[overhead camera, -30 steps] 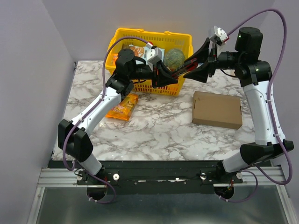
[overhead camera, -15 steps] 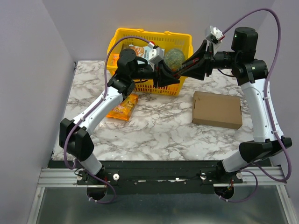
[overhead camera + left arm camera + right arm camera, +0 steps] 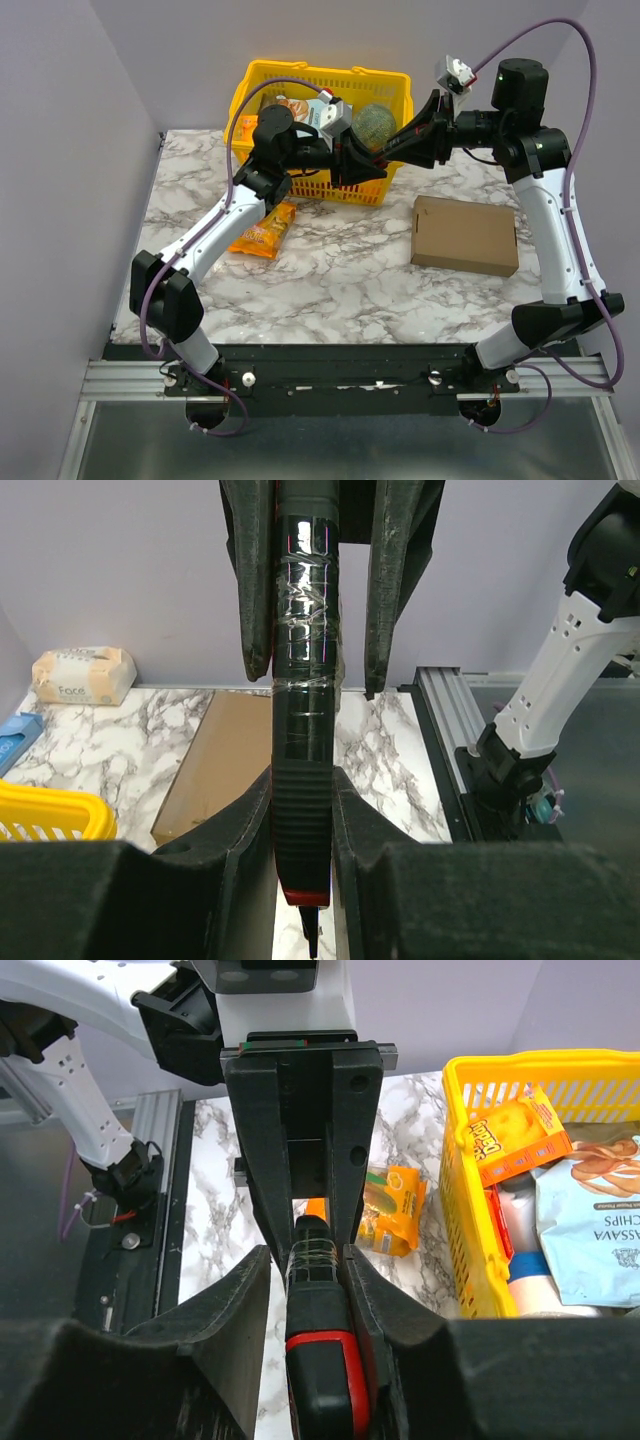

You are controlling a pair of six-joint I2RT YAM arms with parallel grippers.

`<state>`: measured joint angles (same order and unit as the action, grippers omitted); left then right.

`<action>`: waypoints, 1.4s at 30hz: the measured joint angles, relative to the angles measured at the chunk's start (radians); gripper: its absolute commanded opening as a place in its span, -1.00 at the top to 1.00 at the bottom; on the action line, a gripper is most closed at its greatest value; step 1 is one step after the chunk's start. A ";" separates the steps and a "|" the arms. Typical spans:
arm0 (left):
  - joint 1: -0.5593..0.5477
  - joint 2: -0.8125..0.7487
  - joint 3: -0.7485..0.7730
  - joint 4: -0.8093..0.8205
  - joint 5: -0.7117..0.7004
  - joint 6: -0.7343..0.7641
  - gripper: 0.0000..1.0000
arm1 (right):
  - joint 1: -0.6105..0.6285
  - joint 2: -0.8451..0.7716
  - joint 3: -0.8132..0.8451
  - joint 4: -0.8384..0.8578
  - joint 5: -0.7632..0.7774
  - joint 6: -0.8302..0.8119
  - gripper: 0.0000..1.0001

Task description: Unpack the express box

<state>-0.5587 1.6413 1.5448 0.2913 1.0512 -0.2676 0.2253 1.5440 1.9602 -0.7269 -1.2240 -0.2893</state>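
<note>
Left claw [image 3: 302, 798], you have clenched on one black-and-red tool [image 3: 305, 630], and right claw, you are still closing on it, above the near wall of one yellow basket [image 3: 320, 72]. One express box [image 3: 465, 236] lies shut on the right, nearer than the basket. One orange packet [image 3: 262, 232] lies on the left.

brown express box [image 3: 465, 236], yellow basket [image 3: 330, 69], grey-veined marble table [image 3: 340, 280].
</note>
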 measured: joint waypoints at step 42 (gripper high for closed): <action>-0.304 -0.097 -0.221 -0.350 -0.381 0.735 -0.31 | -0.557 -0.449 -0.400 0.051 1.126 0.256 0.99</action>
<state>-0.8627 1.5440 1.3235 -0.0586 0.6701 0.4671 -0.3313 1.0946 1.5600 -0.6762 -0.0982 -0.0338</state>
